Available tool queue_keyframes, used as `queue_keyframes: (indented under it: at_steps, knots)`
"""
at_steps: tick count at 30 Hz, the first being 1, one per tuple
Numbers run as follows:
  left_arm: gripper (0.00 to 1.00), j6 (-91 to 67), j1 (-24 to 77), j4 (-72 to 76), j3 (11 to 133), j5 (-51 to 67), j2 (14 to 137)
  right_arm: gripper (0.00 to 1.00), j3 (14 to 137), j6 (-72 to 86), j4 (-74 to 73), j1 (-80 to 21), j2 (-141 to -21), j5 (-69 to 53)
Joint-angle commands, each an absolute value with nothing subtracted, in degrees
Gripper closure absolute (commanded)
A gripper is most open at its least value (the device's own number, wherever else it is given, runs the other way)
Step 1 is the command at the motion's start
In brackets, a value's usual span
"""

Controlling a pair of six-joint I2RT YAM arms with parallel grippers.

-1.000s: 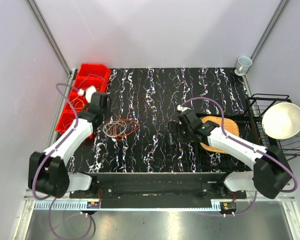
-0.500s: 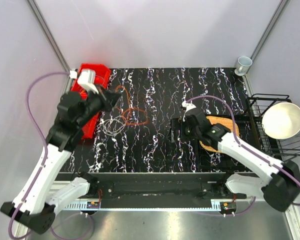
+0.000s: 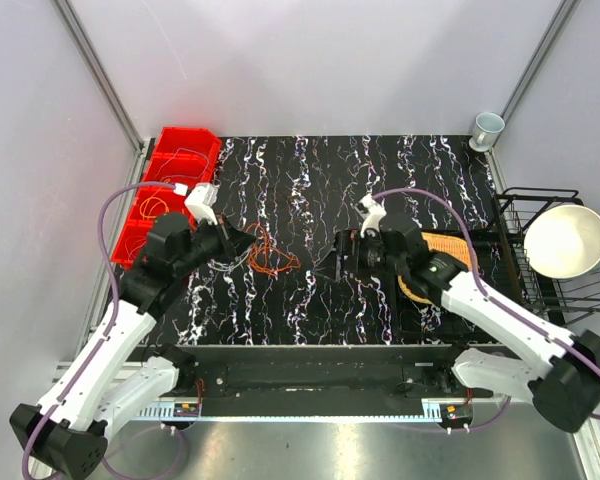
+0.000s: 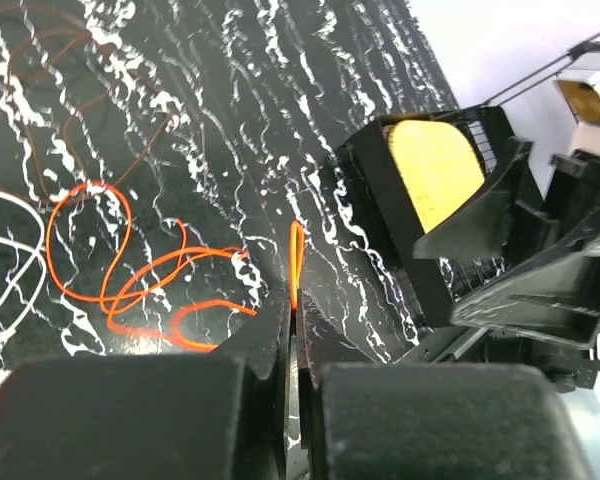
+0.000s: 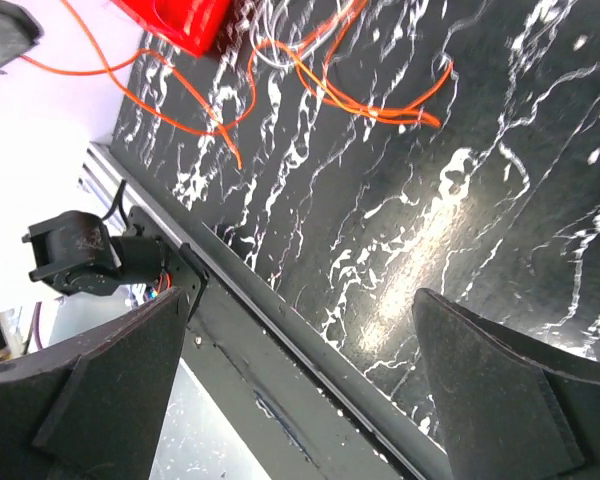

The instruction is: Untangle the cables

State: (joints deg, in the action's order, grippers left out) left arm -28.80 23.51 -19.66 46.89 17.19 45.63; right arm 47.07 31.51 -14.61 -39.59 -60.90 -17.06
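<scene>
**Left gripper** (image 4: 292, 312): the fingers are pressed together on a strand of the orange cable (image 4: 130, 275). The left wrist view shows this strand standing up as a narrow loop out of the closed fingertips. The overhead view is too coarse to show the contact.

**Cables** (image 3: 260, 252): a loose tangle lies on the black marbled mat (image 3: 310, 190), left of centre and just in front of the left gripper's tip. The overhead view shows orange loops with a whitish cable (image 3: 216, 262) beside them on the left. The left wrist view adds a darker brown cable (image 4: 60, 60) lying beyond the orange loops — overhead it barely separates from the orange.

**Right gripper** (image 5: 300, 300): the fingers are spread wide with nothing between them. It hovers over bare mat, well apart from the tangle. Its wrist view shows one orange strand leaving the mat and running up toward the frame's top-left corner.

**Surroundings**: the red bins (image 3: 175, 165) sit at the mat's far-left edge, and only the overhead view shows the further wire coils inside them. That view also shows a woven mat (image 3: 455, 250) under the right arm, a wire rack (image 3: 510, 215) holding a white bowl (image 3: 565, 240), and a cup (image 3: 488, 127) at the far-right corner.
</scene>
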Motion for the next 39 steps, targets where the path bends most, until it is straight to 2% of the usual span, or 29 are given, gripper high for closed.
queue_keyframes:
  at_steps: [1,4,10,19,34,39]
  knots:
    - [1.0,-30.9,23.5,-18.8,45.6,10.0,47.0,0.01,46.5,34.4,-8.7,-40.1,-66.4,-19.4]
    - [1.0,-34.4,23.5,-21.3,43.3,1.7,48.8,0.02,48.0,37.8,-8.6,-40.1,-72.1,-16.5]
    - [1.0,-35.5,23.5,-15.6,36.7,-1.2,56.1,0.05,53.1,40.7,-8.4,-40.3,-83.6,-15.0]
    - [1.0,-36.2,23.4,-5.9,34.7,1.6,70.7,0.06,57.8,38.5,-7.6,-43.1,-92.5,-18.2]
    - [1.0,-34.3,23.5,-4.4,35.0,-2.3,76.6,0.07,69.0,42.6,-4.9,-46.3,-104.4,-17.5]
    - [0.98,-33.6,23.4,-3.7,33.9,-3.3,77.6,0.07,72.8,36.7,-6.3,-46.5,-107.0,-15.5]
